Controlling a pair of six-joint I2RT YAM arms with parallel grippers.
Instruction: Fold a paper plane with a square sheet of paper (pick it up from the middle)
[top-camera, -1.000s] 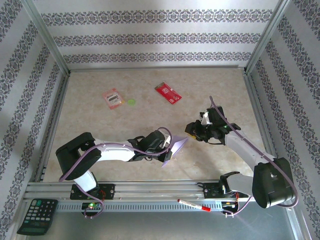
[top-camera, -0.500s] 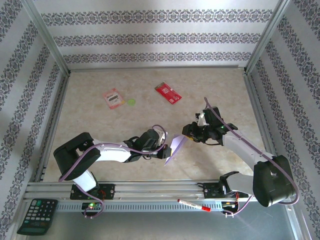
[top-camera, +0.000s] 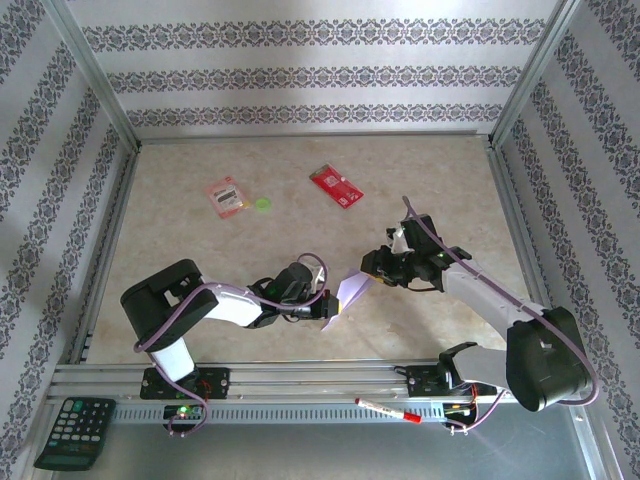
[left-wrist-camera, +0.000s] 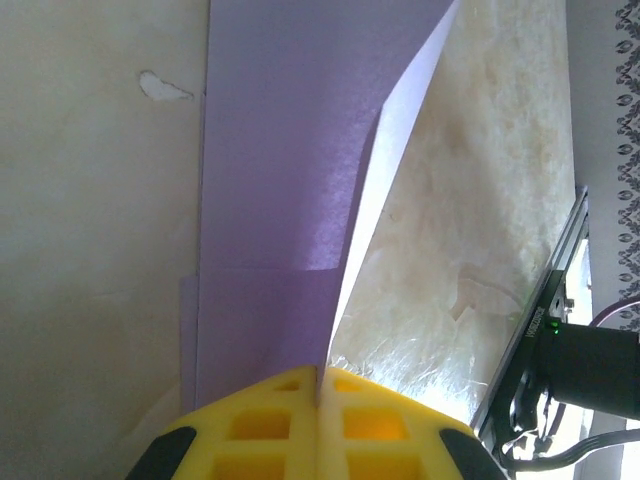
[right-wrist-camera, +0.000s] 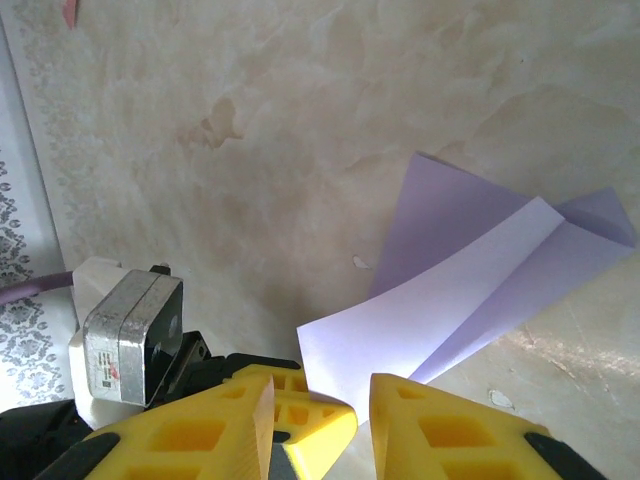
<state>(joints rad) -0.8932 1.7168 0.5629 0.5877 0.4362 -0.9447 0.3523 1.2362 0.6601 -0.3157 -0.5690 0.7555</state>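
Tight in the front middle: left claw (top-camera: 322, 302) and right claw (top-camera: 372, 264) face each other, with the lilac sheet (top-camera: 347, 290) tilted up between them and no lane through. Further back on the worktop (top-camera: 450, 170), pink packet (top-camera: 225, 196), green disc (top-camera: 263, 204) and red card (top-camera: 336, 186) dot the centre-left. There's an open gap between disc and card, and a wide bare stretch at right rear, up to the patterned walls (top-camera: 300, 75).

Two robot arms reach low toward each other, the left arm (top-camera: 215, 300) stretched rightward with the left gripper (top-camera: 325, 302) pinched tight on the square sheet of paper (top-camera: 350, 290), the right arm (top-camera: 490, 295) angled leftward with the right gripper (top-camera: 368, 262) facing it, fingers partly apart.
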